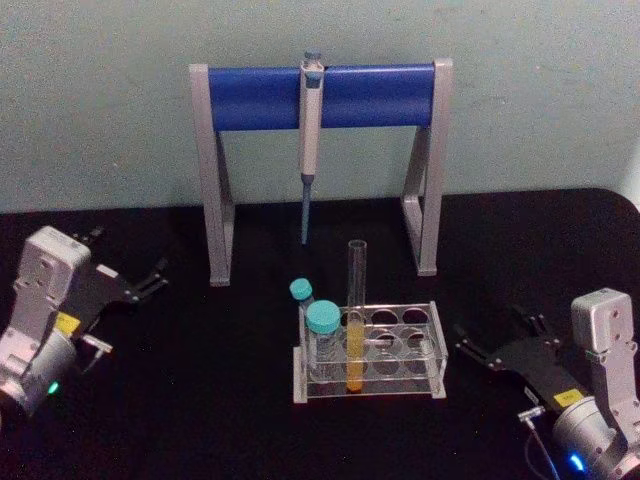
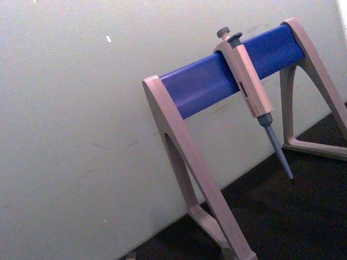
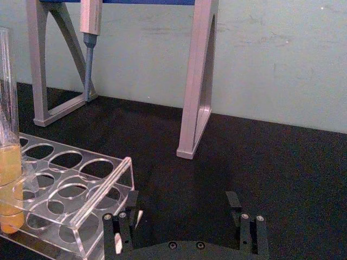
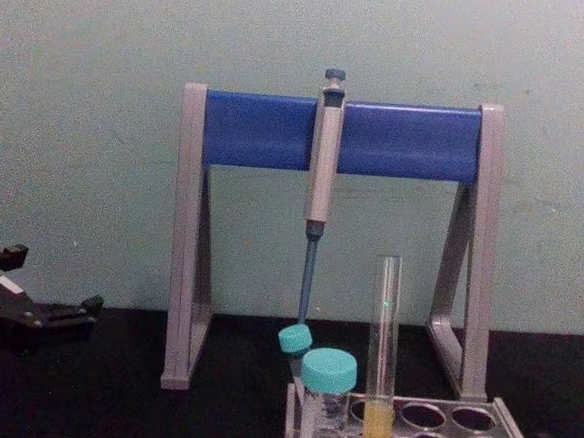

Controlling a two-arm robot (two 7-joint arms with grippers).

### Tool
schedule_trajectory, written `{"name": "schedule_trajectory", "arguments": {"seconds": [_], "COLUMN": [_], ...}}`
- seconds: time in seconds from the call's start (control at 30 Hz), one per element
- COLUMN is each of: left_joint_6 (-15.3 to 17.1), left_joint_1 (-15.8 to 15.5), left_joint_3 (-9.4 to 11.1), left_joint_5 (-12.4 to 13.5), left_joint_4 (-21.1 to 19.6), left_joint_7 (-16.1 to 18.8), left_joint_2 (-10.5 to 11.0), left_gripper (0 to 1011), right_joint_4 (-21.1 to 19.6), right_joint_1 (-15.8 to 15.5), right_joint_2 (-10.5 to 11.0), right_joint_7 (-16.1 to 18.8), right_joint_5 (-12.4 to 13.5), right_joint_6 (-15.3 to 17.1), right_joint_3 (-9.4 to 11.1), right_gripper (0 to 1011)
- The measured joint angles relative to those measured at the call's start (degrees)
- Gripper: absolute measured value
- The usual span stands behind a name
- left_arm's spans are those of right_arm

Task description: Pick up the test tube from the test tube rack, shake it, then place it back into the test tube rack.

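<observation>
Black and spread wide, the right gripper (image 1: 497, 345) hovers low over the dark tabletop (image 1: 200, 380), just right of the low clear plastic test tube rack (image 1: 432, 352) and holding nothing. The left gripper (image 1: 128, 272) sits at the far left, well apart from the rack, its fingers likewise released. Upright in a front hole of the rack stands the long clear glass test tube (image 1: 355, 320), yellow liquid in its lower part, beside two teal-capped clear vials (image 1: 322, 338). Behind, a grey-blue pipette (image 1: 310, 140) hangs on the tall grey-and-blue pipette stand (image 1: 380, 95).
</observation>
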Motion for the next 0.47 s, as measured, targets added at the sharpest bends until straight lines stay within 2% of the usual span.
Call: {"name": "schedule_trajectory", "arguments": {"seconds": [0.47], "left_joint_6": [0.0], "left_joint_1": [0.0], "left_joint_3": [0.0], "left_joint_5": [0.0], "left_joint_4": [0.0], "left_joint_7": [0.0], "left_joint_2": [0.0], "left_gripper": [1001], "right_joint_4": [0.0], "right_joint_1": [0.0], "right_joint_2": [0.0], "right_joint_7": [0.0], "right_joint_5": [0.0], "right_joint_6": [0.0], "right_joint_3": [0.0], "right_gripper": [1000]}}
